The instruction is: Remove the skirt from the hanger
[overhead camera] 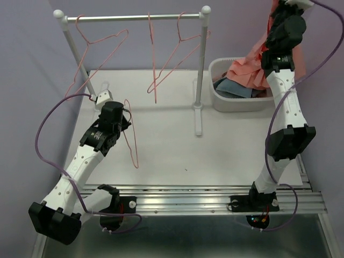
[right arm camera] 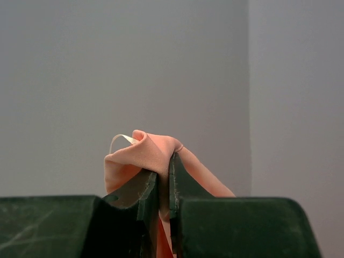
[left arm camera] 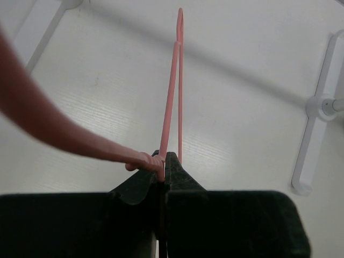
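Grippers, 2, both clamped: L gripper [left arm camera: 164, 166] pinches 1 pink wire hanger [left arm camera: 179, 80] over table [overhead camera: 161, 156]. R gripper [right arm camera: 164, 166] pinches top of salmon skirt [right arm camera: 145, 153], held high, lower part draping into 1 white basket [overhead camera: 210, 80]. Rack [overhead camera: 134, 17] behind carries 2 or 3 spare hangers [overhead camera: 107, 37], count unclear.

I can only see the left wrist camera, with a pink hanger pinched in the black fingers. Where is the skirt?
Observer: The right gripper is pinching the skirt, held up high.
Child: What is under it?
Observer: A white basket with blue cloth inside, at the table's far right.
Child: Is my hanger all bare?
Observer: Yes, from above the whole hanger carries nothing.
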Robot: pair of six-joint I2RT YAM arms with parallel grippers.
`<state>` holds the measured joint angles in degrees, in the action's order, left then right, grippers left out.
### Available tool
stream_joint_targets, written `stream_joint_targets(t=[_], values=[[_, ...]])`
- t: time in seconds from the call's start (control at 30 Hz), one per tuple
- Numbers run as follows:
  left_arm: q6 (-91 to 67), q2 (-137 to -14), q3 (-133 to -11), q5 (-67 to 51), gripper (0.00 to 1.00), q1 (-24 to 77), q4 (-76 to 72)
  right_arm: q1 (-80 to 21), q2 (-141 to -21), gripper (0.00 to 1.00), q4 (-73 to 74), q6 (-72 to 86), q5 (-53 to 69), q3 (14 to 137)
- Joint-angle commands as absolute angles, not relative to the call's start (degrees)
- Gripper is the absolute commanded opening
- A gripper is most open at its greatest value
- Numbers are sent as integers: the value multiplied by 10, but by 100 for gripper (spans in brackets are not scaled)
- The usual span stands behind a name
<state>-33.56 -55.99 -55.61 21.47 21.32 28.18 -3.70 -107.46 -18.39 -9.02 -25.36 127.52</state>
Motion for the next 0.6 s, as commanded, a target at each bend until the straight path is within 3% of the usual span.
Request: stream_joint_targets(t=[0.0,0.17,0.37,0.57], values=[[-335,-564,-554,226,0,214,258,-36,-1030,1,-237,-52,-171,1181],[-335,-568,-549,224,0,214,252,-36,-1019,1,-249,-6,-88,1051],[-336,-577,-554,226,0,214,256,-36,-1019,1,-272,98,-11,982],[-338,-574,-550,232,0,214,258,-36,-1006,1,-307,83,-119,860]])
